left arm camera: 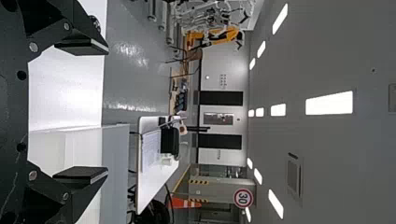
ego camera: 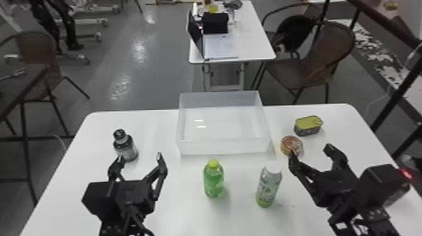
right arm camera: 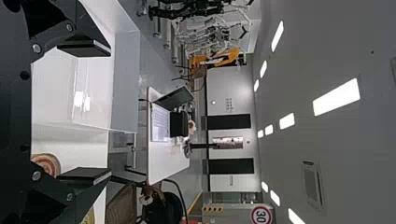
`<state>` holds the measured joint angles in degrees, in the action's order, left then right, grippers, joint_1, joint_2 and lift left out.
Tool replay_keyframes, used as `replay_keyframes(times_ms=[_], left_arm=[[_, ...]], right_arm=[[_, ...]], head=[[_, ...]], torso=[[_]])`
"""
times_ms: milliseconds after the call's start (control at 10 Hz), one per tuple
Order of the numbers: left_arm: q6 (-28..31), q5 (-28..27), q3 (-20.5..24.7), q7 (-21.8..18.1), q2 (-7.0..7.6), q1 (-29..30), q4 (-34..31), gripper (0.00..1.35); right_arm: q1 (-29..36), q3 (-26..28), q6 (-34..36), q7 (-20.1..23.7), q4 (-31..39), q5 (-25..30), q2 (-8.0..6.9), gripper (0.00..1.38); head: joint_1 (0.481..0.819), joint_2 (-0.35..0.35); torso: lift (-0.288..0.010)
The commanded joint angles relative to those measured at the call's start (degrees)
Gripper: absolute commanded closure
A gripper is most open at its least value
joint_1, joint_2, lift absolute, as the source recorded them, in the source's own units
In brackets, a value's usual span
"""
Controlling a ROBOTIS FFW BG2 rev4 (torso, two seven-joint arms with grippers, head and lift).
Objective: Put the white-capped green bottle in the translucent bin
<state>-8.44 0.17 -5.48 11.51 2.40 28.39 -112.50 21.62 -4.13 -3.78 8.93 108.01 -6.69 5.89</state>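
The white-capped green bottle [ego camera: 268,188] stands upright on the white table [ego camera: 180,216], outside the translucent bin and nearer the robot, off the bin's near right corner. Its cap is on; the clear upper part rises above a printed label, with green at the base. To its left, apart from it, stands a second bottle [ego camera: 213,182], capped in yellow-green and with green showing through its clear wall.

The translucent bin [ego camera: 226,147] sits open-topped at the table's far edge, between the bottles and the room behind; two short streaks of light lie on its floor. Right of it are a round tin [ego camera: 291,145] and, farther back, an oblong tin [ego camera: 308,125] with a yellow-green lid, both resting on the table. Well left of the bin stands a dark-topped container [ego camera: 125,147]; I cannot tell what it holds.

The right gripper [ego camera: 311,151] is above the table's right side, its fingers wide apart with nothing between them. The left gripper [ego camera: 140,157] is over the left side, its fingers likewise spread wide, holding nothing.
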Motion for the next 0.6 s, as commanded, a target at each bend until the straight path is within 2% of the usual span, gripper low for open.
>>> replay_keyframes(times_ms=[0,500], left_arm=[[-0.2,0.0,-0.1,0.0,-0.02,0.1,0.0,0.36],[-0.4,0.0,0.0,0.0,0.06,-0.1,0.0,0.36]], right_arm=[[0.0,0.0,0.0,0.0,0.1,-0.2,0.09,0.36],[0.0,0.0,-1.0,0.1,-0.3,-0.3,0.35,0.36]], head=[[0.695,0.062],[0.695,0.062]], torso=[[-0.019],[-0.019]])
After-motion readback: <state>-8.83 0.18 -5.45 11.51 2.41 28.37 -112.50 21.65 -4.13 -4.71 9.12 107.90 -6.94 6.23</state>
